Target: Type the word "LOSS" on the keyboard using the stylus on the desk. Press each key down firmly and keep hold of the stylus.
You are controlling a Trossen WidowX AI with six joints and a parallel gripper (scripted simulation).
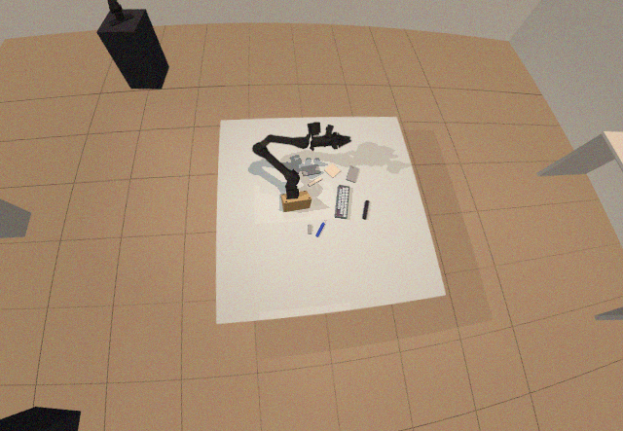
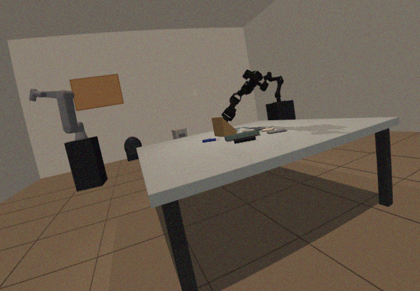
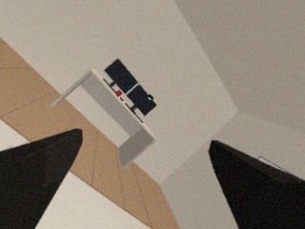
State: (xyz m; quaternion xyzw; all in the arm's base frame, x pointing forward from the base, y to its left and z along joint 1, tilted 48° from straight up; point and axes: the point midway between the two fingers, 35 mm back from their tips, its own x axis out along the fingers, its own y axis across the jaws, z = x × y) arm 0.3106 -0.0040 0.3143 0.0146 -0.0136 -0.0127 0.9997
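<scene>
The keyboard (image 1: 343, 201) (image 2: 242, 135) lies on the white table (image 1: 302, 275) (image 2: 189, 165), in front of the arm's base. A blue pen-like stylus (image 1: 320, 229) (image 2: 209, 140) with a thin pale tip lies on the table off the keyboard's near end in the top view. My gripper (image 1: 348, 139) (image 3: 147, 140) is open and empty, held high above the table's far side, well away from both stylus and keyboard. The wrist view shows its two black fingers wide apart, with neither stylus nor keyboard in sight. Single key letters are too small to read.
A black bar (image 1: 365, 209) (image 2: 245, 140) lies beside the keyboard. A small grey block (image 1: 309, 229) is beside the stylus. A peach pad (image 1: 332, 170), a grey pad (image 1: 351, 173), a cream bar (image 1: 315, 181) and a wooden block (image 1: 296, 201) (image 2: 219, 127) are also on the table.
</scene>
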